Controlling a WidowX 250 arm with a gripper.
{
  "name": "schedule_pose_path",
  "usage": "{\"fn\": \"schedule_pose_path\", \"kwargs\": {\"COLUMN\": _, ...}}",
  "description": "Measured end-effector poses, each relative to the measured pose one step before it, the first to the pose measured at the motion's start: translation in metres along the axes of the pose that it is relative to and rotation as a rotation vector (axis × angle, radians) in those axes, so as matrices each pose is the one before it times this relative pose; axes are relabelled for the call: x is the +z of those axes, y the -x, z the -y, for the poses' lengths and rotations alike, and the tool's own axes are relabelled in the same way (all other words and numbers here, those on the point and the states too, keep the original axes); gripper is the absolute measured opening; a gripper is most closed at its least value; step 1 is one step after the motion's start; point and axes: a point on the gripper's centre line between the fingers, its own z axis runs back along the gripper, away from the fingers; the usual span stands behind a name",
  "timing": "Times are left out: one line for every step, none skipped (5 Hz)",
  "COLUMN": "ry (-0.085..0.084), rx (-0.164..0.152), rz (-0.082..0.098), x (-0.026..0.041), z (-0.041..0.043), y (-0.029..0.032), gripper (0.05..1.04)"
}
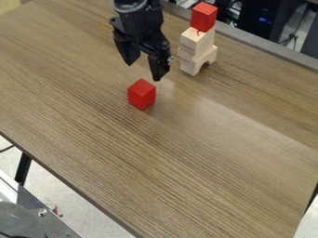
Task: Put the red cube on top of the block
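"Where's the end effector [143,70]?"

"Hanging over the table [186,158], close to a red cube [142,94] that sits directly on the wood-grain top."

"How are its fingers?"

"Spread apart, pointing down, with open space between the tips."

"And those pale wooden blocks [196,46]?"

"Stacked upright, well apart from that cube. The bottom one has an arched notch, and a second red cube [203,16] rests on the very top."
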Motion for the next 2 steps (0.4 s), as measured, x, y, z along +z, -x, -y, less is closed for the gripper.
{"fn": "schedule_pose_path", "kwargs": {"ry": 0.0007, "rx": -0.0019, "rz": -0.0182, "x": -0.00691, "z": 0.00240, "y": 0.00165, "gripper": 0.997}}
{"fn": "schedule_pose_path", "kwargs": {"ry": -0.0028, "rx": -0.0044, "rz": 0.0042, "x": -0.00112, "z": 0.00180, "y": -0.00146, "gripper": 0.997}}
